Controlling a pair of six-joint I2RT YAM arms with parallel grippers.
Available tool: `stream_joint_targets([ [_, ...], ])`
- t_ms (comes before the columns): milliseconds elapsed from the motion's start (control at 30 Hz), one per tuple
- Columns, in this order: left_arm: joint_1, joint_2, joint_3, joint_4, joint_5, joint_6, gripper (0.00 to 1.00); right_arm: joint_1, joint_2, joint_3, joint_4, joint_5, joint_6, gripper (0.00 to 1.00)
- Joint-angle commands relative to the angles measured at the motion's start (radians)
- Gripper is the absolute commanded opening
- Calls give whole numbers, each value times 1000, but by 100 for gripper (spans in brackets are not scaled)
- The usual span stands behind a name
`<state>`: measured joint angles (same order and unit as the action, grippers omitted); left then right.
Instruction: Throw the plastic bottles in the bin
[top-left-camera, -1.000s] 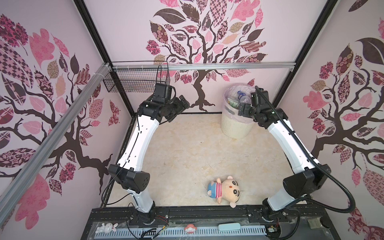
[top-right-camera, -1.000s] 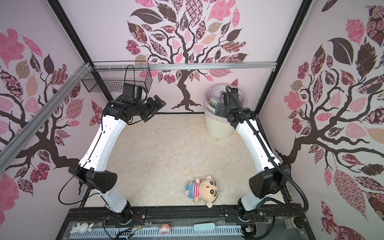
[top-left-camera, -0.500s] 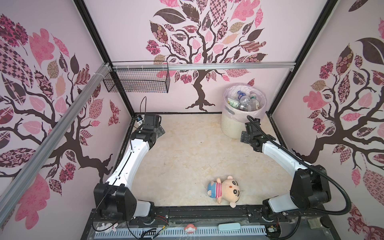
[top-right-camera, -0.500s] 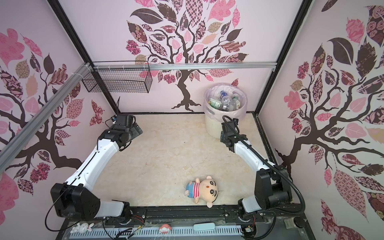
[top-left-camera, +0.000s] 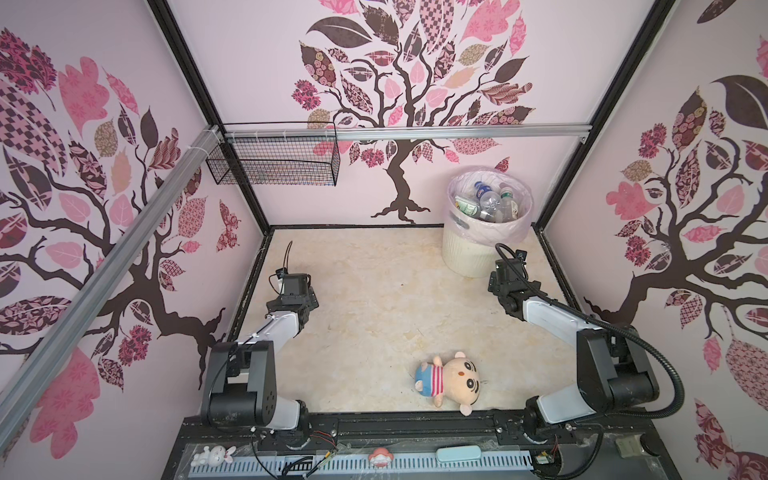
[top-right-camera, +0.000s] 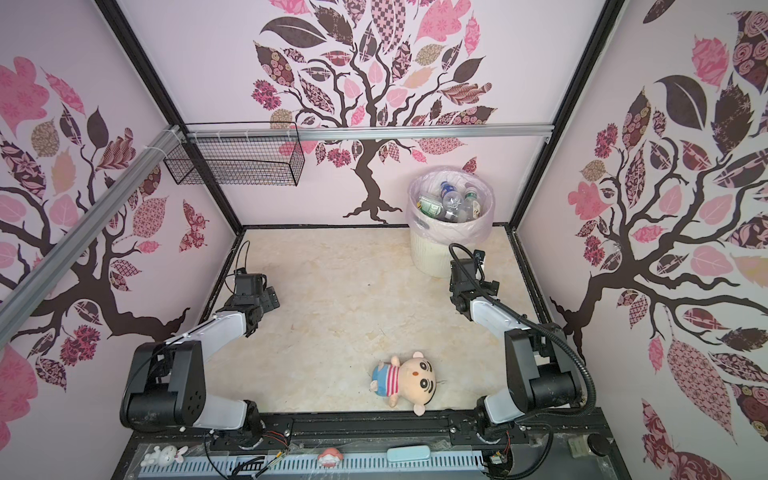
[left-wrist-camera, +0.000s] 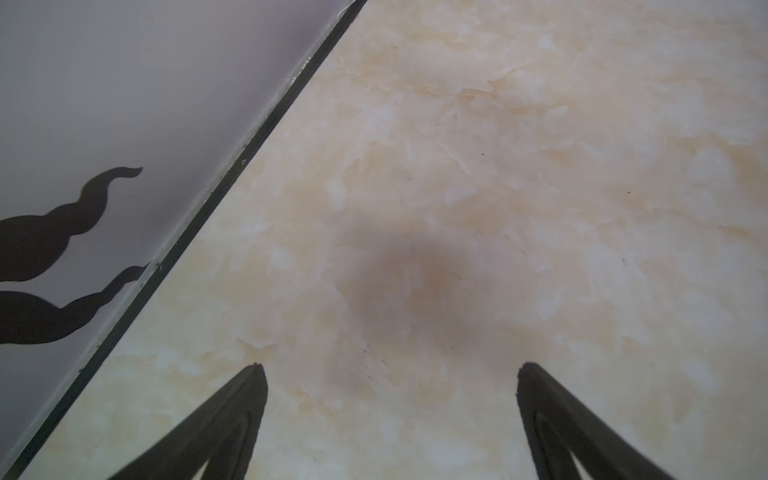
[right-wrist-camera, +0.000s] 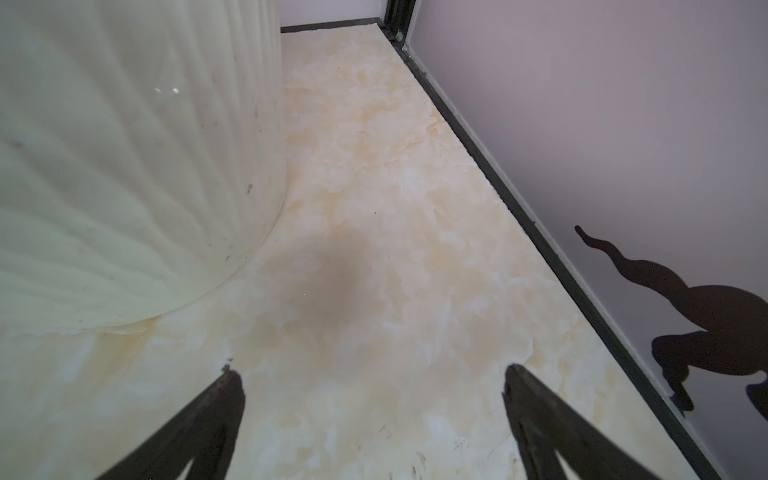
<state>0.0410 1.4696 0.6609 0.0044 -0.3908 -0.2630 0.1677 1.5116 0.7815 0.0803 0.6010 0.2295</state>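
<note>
**Bottles in the bin, both claws slack and empty**

The plastic bottles (top-left-camera: 490, 202) lie heaped inside the bin (top-left-camera: 467, 255). It stands at the far right corner of the marbled tabletop (top-left-camera: 374, 291), close to the back wall and the right wall. In both top views the pile shows through the bin's mouth. Most of the bottles are clear, blue shows only at the back, and one toward the left of the heap has a green label (they overlap too much to count). A translucent pale pink bag (top-left-camera: 490, 232) lines the bin and folds down over its rim.

The right gripper (right-wrist-camera: 370, 374) hangs low over the tabletop, just beside the bin's ribbed wall on its near right side. Its two dark fingers are spread wide and released, with only bare surface between them. In the right wrist view the bin's base sits flat on the tabletop, and a soft shadow lies on the surface ahead of the fingers.

The left gripper (left-wrist-camera: 390, 370) is low over the left side of the tabletop, near the left wall and well apart from the bin. Its fingers also stand wide apart and grasp nothing.

A plush doll (top-left-camera: 451, 378) in a striped shirt lies near the front edge, right of the middle, between the two arm bases. A black wire mesh basket (top-left-camera: 274, 164) hangs from the rail at the far left corner, above the tabletop.
</note>
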Motion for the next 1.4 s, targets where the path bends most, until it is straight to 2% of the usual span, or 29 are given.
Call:
stream_joint_targets([
  [0,31,40,-28,279,42,40,97,-2,45,-50,212,7,-57,100],
  [67,35,50,-43,365,60,53,97,-2,54,-98,315,-3,-70,99],
  [233,37,64,-60,425,23,38,97,-1,40,-244,602,-43,-126,100],
  [467,38,15,-146,540,66,55,97,-1,-26,-381,809,-127,-186,100],
  [600,21,6,-189,623,134,115,97,-1,-58,-434,872,-168,-199,99],
  [667,-28,16,-195,638,137,167,97,-1,-75,-450,877,-151,-192,100],
  [700,-41,21,-221,695,136,181,97,0,-80,-442,837,-112,-176,99],
  [800,-41,49,-246,763,109,173,97,-2,-53,-327,550,83,-51,98],
  [833,-43,51,-256,783,119,176,97,-2,-67,-329,542,46,-54,96],
  [867,-42,58,-265,801,121,175,97,-1,-90,-361,588,-31,-81,100],
  [933,-41,66,-268,821,119,179,97,-2,-101,-414,723,-84,-106,100],
  [1167,-41,68,-272,831,119,180,97,0,-31,-358,748,-121,-171,99],
  [1300,-41,69,-274,837,119,182,97,1,48,-434,1023,-131,-232,100],
  [1367,-42,70,-275,837,118,182,97,0,33,-442,1002,-126,-224,99],
])
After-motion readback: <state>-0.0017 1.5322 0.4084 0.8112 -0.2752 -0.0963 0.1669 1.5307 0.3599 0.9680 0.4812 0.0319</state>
